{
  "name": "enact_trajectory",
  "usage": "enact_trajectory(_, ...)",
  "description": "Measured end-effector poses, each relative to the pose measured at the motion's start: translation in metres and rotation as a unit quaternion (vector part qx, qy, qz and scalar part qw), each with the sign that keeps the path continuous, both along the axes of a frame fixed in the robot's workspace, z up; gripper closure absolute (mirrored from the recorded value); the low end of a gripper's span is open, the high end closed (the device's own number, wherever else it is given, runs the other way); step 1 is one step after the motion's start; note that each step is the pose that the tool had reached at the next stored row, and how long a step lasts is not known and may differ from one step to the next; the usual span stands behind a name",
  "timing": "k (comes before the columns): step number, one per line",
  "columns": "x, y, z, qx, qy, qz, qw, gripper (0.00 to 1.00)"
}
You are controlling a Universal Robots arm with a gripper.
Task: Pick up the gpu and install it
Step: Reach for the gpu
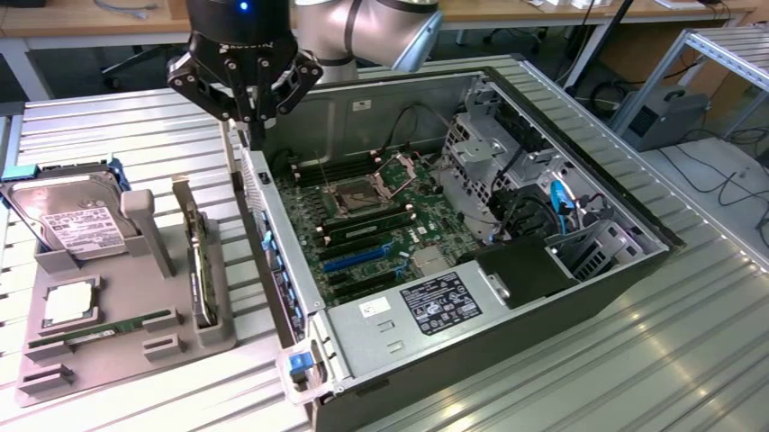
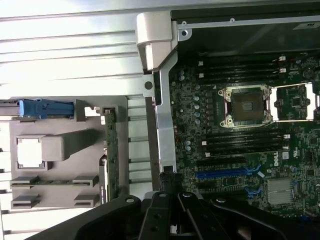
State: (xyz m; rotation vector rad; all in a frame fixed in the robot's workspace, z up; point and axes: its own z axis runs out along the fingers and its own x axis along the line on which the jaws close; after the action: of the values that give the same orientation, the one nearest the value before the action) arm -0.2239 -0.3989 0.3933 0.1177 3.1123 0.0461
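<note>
Edgewise, the thin dark green-black gpu card (image 1: 204, 270) with its silver metal bracket stands in a slot of the grey moulded holder (image 1: 103, 358), on the side nearest the open black computer case (image 1: 565, 328); both rest on the ribbed metal counter (image 1: 121, 135). A narrow strip of bare counter separates holder and case. The silver-grey arm (image 1: 378, 27) points its wrist straight down, and the black end effector (image 1: 254, 130) hangs with its fingers closed on nothing. It is above the case wall facing the holder and apart from the card. From the wrist, the card (image 2: 111, 150) reads as a slim green strip. The fingers there (image 2: 169, 181) sit over that wall, near the green motherboard's blue expansion slot (image 2: 227, 173).
</note>
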Motion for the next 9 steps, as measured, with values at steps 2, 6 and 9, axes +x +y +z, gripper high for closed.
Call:
enact_trajectory(2,-0.0013,0.0000,0.0000,-0.0001,0.0000,0.000,1.0000,0.89)
enact_trajectory(6,-0.0041,0.0000,0.0000,-0.0002,0.0000,0.000,1.0000,0.89)
enact_trajectory(9,-0.0069,0.0000,0.0000,-0.0004,0.0000,0.000,1.0000,0.89)
